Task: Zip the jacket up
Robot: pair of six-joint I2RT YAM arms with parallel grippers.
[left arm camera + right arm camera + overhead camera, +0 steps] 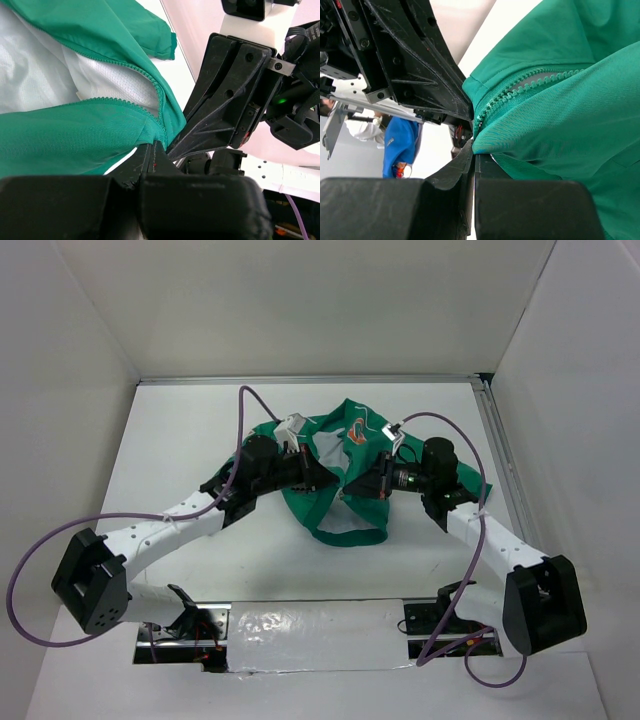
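The green jacket (pixel 345 445) lies crumpled in the middle of the table, its orange-and-white chest patch (pixel 357 430) facing up. Its front is open: two rows of zipper teeth (pixel 125 100) spread apart over white lining (pixel 45 85). My left gripper (pixel 325 478) reaches in from the left, and its tips (pixel 151 150) are shut on the green hem where the teeth end. Close against it, my right gripper (pixel 356 485) comes from the right. Its tips (pixel 474 149) are shut on the fabric edge beside the other zipper row (pixel 520 87). No slider is visible.
White walls enclose the table on three sides, with a metal rail (pixel 500 460) along the right edge. A foil-covered strip (pixel 320 625) runs between the arm bases. Purple cables (pixel 243 415) loop over both arms. A blue (pixel 400 145) cloth lies beyond the table.
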